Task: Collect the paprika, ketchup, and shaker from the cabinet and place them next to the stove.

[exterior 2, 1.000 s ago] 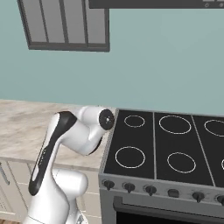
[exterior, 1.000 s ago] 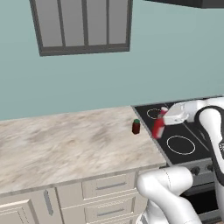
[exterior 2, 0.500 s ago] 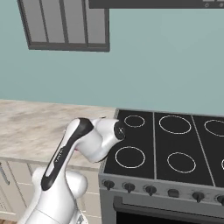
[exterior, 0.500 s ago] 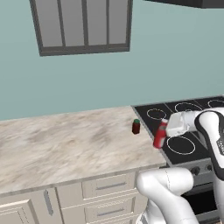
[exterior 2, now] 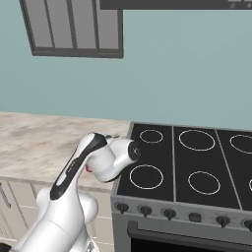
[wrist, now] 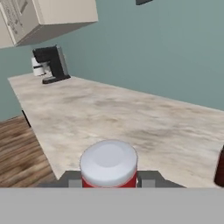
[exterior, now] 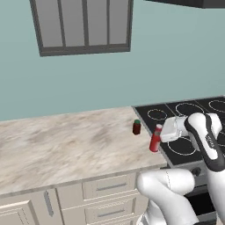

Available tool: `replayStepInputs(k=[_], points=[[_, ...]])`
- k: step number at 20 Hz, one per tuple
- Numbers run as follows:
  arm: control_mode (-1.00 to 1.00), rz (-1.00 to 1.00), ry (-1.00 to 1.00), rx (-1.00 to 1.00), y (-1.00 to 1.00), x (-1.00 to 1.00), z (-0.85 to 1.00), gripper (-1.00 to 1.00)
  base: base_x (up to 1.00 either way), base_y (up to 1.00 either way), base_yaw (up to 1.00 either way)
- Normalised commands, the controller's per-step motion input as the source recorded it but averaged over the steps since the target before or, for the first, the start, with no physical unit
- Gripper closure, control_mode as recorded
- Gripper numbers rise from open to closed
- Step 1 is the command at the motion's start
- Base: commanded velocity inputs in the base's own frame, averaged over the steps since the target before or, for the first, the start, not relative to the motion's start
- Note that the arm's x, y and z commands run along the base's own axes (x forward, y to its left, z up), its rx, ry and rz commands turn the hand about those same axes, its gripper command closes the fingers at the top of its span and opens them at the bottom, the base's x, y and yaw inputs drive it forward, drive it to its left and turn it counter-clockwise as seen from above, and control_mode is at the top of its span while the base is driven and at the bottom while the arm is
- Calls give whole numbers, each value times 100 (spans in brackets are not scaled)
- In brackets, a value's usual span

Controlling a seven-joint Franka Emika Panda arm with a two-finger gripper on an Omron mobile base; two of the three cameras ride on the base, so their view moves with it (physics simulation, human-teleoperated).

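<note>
The gripper (exterior: 158, 134) is clamping the ketchup (exterior: 154, 140) near its cap; the bottle is hanging nearly upright, slightly tilted, cap end between the jaws, over the counter (exterior: 66, 145) edge beside the stove (exterior: 184, 127). The paprika (exterior: 137, 127) is standing off to the side of the jaws, nearer the wall.

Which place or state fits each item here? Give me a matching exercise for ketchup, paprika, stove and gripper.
Items:
1. ketchup
2. paprika
3. stove
4. gripper

Places or states:
A. stands free on the counter near the stove
B. shut on a bottle
C. right of the counter
D. held tilted over the counter's edge

Pairs: 1-D, 2-A, 3-C, 4-B
</note>
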Motion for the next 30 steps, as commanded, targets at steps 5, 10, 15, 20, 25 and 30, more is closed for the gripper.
replayStepInputs(k=[5,10,15,20,25,30], points=[[-100,3,-6,0,0,34,-38,100,0,0,0],[-100,4,-2,-3,0,33,-39,100,0,0,0],[-100,2,0,-8,0,28,-35,100,0,0,0],[-100,2,0,-7,-1,25,-34,100,0,0,0],[-100,4,0,-3,-8,28,-33,100,0,0,0],[-100,9,0,0,-11,35,-29,100,0,0,0]])
